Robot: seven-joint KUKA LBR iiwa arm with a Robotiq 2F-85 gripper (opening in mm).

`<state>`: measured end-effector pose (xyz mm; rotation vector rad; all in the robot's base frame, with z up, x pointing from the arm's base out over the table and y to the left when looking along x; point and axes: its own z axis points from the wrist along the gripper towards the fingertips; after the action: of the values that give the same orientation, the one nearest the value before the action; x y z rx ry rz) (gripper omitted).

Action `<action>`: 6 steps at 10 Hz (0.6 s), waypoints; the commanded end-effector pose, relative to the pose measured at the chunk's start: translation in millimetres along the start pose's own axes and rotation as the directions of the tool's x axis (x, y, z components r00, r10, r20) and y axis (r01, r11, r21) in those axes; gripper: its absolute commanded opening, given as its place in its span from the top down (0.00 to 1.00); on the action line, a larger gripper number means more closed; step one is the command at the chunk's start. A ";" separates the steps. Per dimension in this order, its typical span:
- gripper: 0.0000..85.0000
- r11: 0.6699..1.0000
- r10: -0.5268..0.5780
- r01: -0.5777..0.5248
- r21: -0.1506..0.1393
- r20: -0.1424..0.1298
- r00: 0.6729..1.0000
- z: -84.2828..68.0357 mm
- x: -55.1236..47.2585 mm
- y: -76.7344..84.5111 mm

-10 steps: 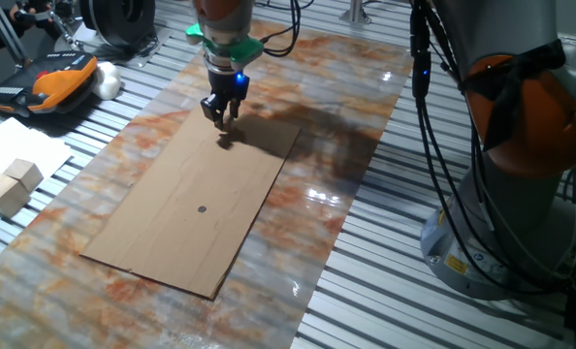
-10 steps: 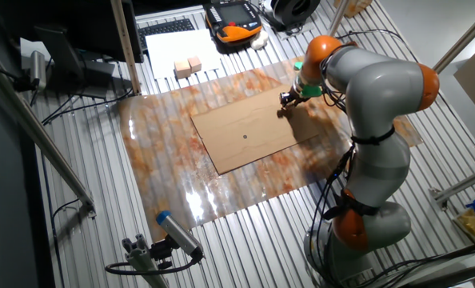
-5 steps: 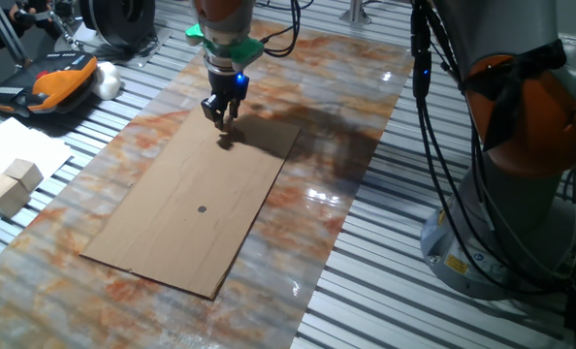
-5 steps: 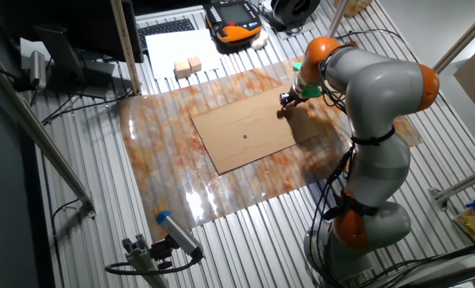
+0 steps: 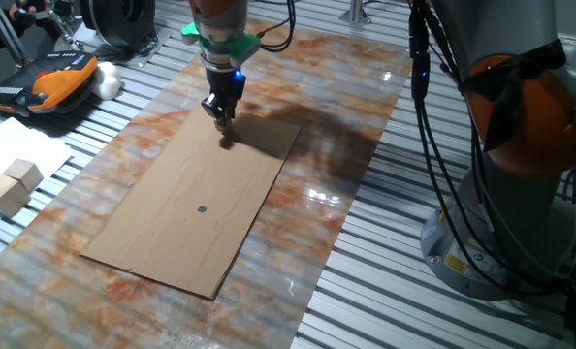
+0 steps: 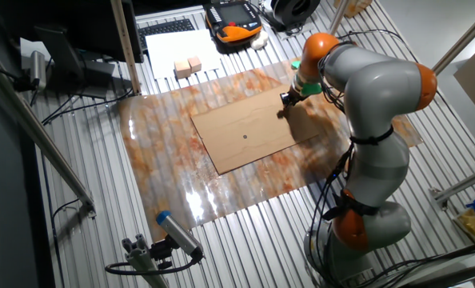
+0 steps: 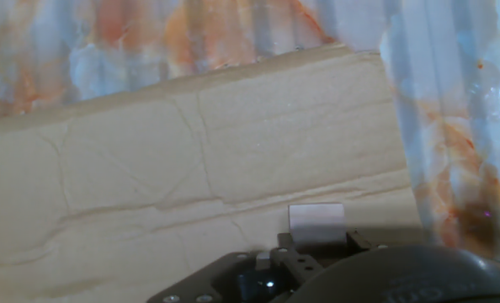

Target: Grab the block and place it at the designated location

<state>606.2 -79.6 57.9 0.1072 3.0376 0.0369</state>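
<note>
Brown cardboard (image 5: 186,208) lies on a marbled mat (image 5: 332,145). Gripper (image 5: 221,117) points down over the sheet's far corner, fingers drawn close together around the block (image 7: 316,222), which appears as a pale square at the fingertips in the hand view. Dot (image 5: 202,208) lies well apart, mid-sheet. Pale blocks (image 5: 9,185) rest off the mat.

Two fixed views overlook the cardboard (image 5: 186,208) from different angles; hand view hugs it.
</note>
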 end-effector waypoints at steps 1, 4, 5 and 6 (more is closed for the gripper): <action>1.00 1.000 -0.003 0.003 0.000 -0.008 1.000 -2.1 -0.2 0.4; 1.00 1.000 0.016 -0.015 0.026 -0.032 0.999 -37.7 -2.7 15.2; 1.00 0.999 0.028 -0.027 0.038 -0.029 0.999 -54.5 -2.6 25.6; 1.00 0.997 0.059 -0.057 0.055 -0.035 0.998 -70.0 -1.9 40.4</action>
<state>603.6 -45.5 106.9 0.2092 3.0747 -0.0432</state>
